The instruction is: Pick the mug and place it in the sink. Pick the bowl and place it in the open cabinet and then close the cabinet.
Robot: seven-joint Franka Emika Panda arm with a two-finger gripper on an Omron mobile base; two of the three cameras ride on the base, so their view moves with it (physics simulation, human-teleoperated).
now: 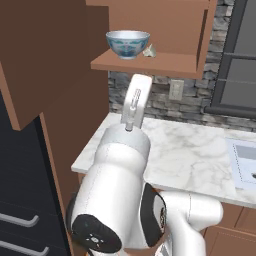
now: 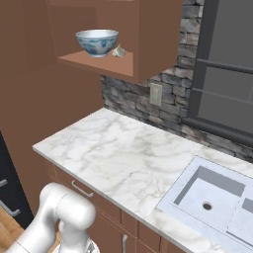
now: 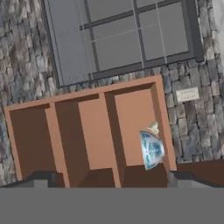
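Note:
The light blue-grey bowl stands upright on the inner shelf of the brown wall cabinet. The cabinet's door hangs swung out to the left. In the rolled hand view the bowl appears on its side inside the cabinet, some way ahead of my gripper. The gripper is open, its dark fingertips wide apart with nothing between them. The pale sink lies at the counter's right end. The mug is out of view.
A small grey-white lump sits on the shelf right of the bowl. Below runs a marble counter with a stone backsplash, a wall outlet and a dark window. A black appliance stands at the left.

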